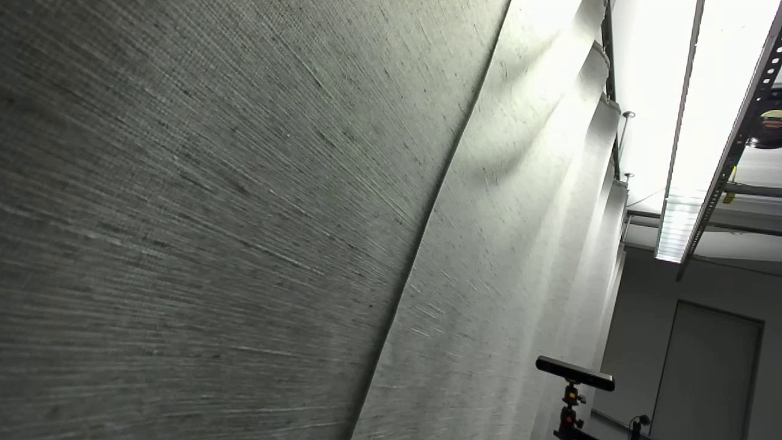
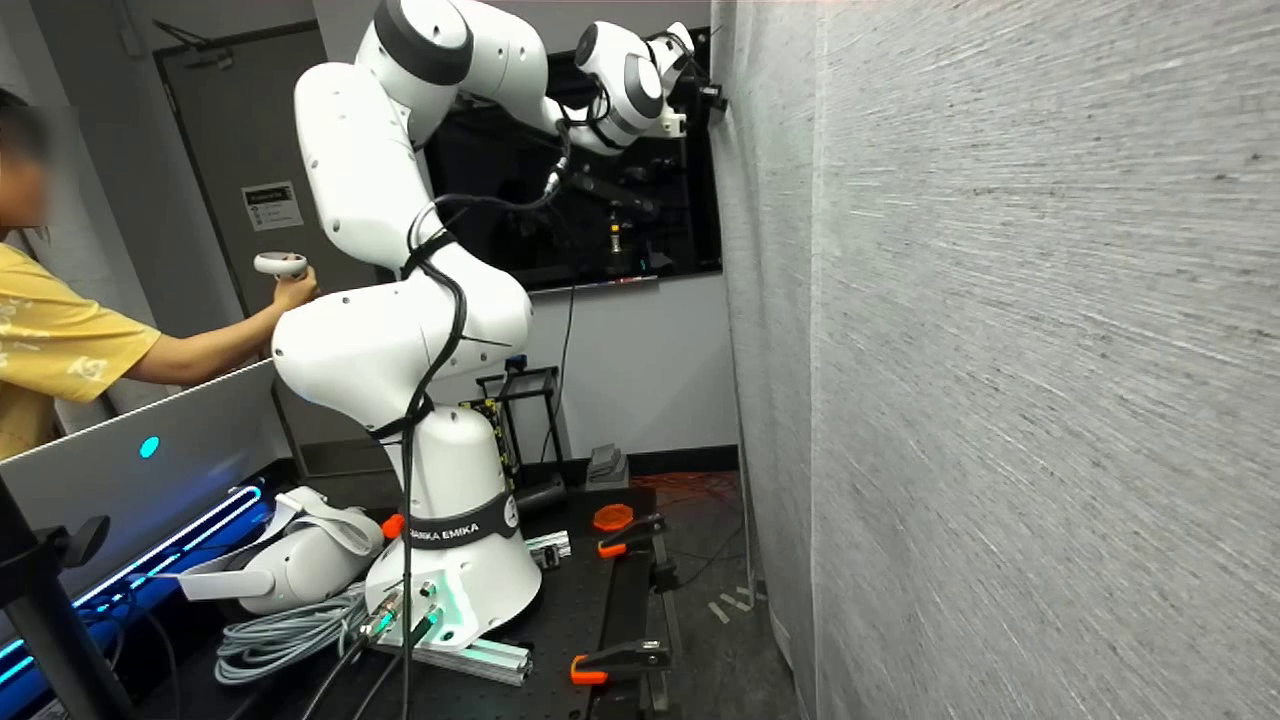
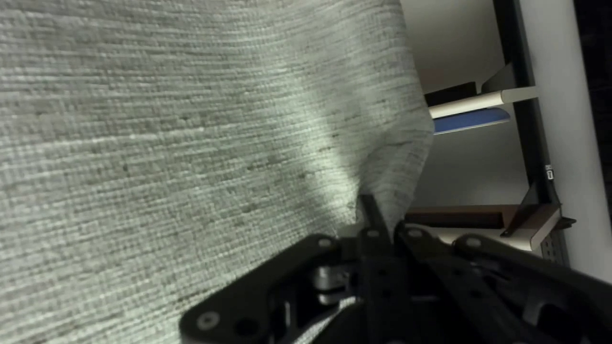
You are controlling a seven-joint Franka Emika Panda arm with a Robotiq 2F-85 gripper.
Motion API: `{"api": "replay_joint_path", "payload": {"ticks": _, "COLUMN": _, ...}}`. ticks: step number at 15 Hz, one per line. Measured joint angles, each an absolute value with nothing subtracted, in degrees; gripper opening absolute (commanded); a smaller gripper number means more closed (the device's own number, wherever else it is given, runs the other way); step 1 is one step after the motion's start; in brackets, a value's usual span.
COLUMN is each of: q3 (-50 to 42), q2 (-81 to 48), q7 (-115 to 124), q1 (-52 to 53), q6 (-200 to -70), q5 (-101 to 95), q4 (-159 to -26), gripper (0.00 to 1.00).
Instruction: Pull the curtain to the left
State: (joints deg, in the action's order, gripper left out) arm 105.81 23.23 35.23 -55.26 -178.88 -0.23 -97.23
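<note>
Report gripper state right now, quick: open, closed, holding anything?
Gripper: closed, holding a pinch of the curtain between its fingertips.

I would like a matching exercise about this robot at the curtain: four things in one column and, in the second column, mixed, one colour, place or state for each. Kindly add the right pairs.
Things
1. fingers
2. shirt
3. headset
4. sign

Colour, place or state
A. on the door
B. closed on the curtain
C. yellow
D. beside the robot's base

Pairs: 1-B, 2-C, 3-D, 4-A
</note>
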Motion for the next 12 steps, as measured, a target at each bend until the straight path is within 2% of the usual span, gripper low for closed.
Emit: {"api": "replay_joint_path", "payload": {"ticks": 12, "q3": 113.0, "q2": 22.0, "q7": 35.0, "q1": -62.5, "q6": -178.9, "q5": -0.2, "q4": -95.1, "gripper": 0.0}}
